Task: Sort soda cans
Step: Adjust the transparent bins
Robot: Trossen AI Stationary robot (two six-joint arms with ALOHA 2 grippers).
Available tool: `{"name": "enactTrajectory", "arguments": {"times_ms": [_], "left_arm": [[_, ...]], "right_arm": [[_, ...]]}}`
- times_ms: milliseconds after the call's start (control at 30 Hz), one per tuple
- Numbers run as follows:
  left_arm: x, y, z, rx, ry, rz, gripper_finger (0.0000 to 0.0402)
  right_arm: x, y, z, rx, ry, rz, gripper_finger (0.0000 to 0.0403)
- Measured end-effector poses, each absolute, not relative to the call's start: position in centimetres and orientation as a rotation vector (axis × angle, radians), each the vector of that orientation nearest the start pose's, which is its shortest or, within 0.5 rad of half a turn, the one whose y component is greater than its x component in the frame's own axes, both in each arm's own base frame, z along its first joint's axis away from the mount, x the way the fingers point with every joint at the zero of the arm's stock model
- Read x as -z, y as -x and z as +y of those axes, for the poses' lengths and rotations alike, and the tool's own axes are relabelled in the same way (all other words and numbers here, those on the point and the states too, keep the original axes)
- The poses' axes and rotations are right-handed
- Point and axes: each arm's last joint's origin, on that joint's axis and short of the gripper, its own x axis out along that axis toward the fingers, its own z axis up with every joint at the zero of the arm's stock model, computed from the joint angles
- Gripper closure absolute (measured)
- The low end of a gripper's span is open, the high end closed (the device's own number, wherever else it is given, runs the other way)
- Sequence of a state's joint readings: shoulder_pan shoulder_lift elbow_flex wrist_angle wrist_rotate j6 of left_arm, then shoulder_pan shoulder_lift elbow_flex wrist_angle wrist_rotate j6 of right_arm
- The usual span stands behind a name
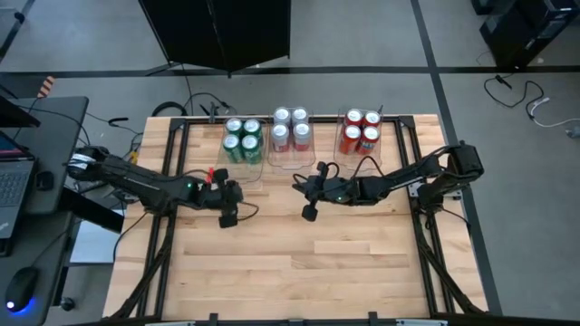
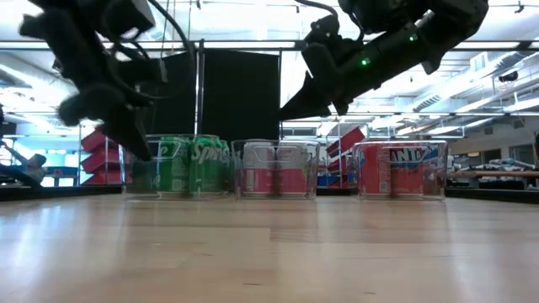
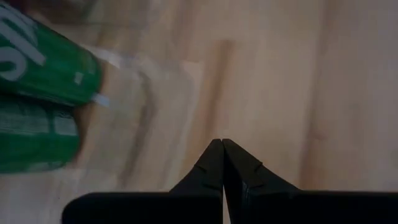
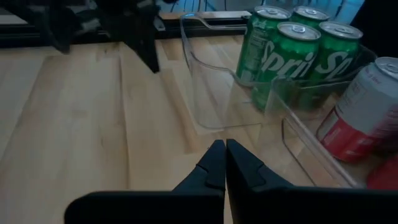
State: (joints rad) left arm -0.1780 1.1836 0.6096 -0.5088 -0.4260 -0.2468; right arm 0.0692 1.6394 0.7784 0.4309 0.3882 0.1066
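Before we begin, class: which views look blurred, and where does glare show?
Left wrist view: the green cans are smeared. Low view: the near table is soft, with bright ceiling lights behind. Right wrist view: green cans are crisp, with highlights on the clear bin.

a workshop room with a grey floor and a wooden desk at its middle.
the desk (image 1: 299,254) had a pale plank top in a dark metal frame. a black panel (image 1: 217,32) stood on the grey floor (image 1: 381,41) just behind it. a side table with a laptop (image 1: 11,186) and a mouse (image 1: 18,292) stood beside the desk, and loose cables (image 1: 526,95) lay on the floor. long ceiling lights (image 2: 253,13) ran overhead, with red shelving (image 2: 99,156) far back.
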Motion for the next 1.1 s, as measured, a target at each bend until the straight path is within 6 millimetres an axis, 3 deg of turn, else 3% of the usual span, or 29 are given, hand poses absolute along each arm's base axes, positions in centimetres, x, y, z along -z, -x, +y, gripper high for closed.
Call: {"name": "enactTrajectory", "arguments": {"times_ms": [333,667,1100], "left_arm": [[-17.0,-21.0,1.3,-0.355,-0.108,0.869,0.0401],[-17.4,-21.9,3.8,-0.365,-0.104,0.776,0.0401],[-15.9,-23.6,5.2,-0.346,-0.128,0.737,0.0401]], "right_arm": [[-17.9,-32.8,0.3,0.367,-0.007,0.428,0.04],[-18.2,-32.5,-0.2,0.383,-0.017,0.44,0.0401],[-21.5,-29.0,0.4,0.486,-0.087,0.516,0.0401]]}}
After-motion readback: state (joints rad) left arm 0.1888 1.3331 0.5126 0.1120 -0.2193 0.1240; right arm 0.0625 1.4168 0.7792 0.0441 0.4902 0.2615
